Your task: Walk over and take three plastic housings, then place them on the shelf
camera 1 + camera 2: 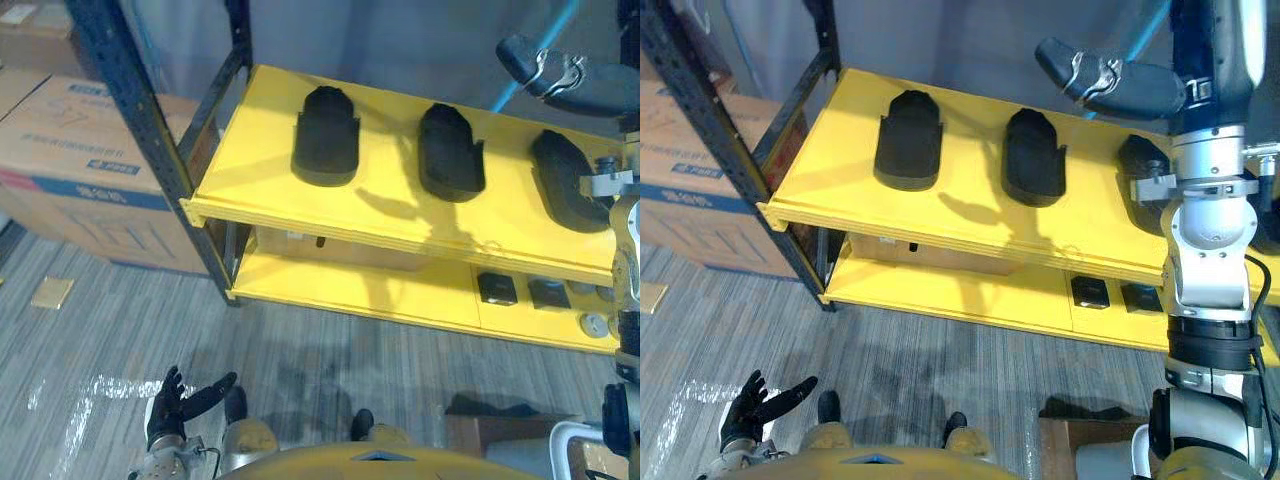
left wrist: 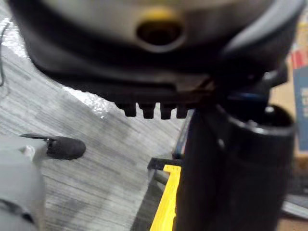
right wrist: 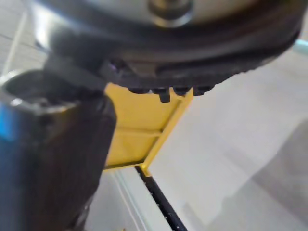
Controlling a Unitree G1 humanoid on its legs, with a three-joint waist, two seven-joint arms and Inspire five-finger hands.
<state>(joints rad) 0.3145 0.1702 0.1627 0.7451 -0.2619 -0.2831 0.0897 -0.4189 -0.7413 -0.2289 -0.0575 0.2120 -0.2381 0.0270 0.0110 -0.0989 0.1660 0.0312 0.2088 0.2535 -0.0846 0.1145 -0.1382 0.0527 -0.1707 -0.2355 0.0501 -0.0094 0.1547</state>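
All three black oval plastic housings lie in a row on the top board of the yellow metal shelf, so the placing looks done to you. Your right hand hovers above the shelf, fingers straight and empty. Your left hand hangs low in front of the shelf, fingers relaxed, holding nothing.

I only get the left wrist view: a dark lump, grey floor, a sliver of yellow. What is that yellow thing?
Observer: A yellow shelf. On its upper level, three black plastic housings lie in a row: left housing, middle housing, right housing.
Operator: Is the robot carrying one?
Observer: No. The left robot hand hangs open low over the floor, empty.
Operator: And the other?
Observer: The right robot hand is open too, up above the shelf's right end near the right housing, holding nothing.
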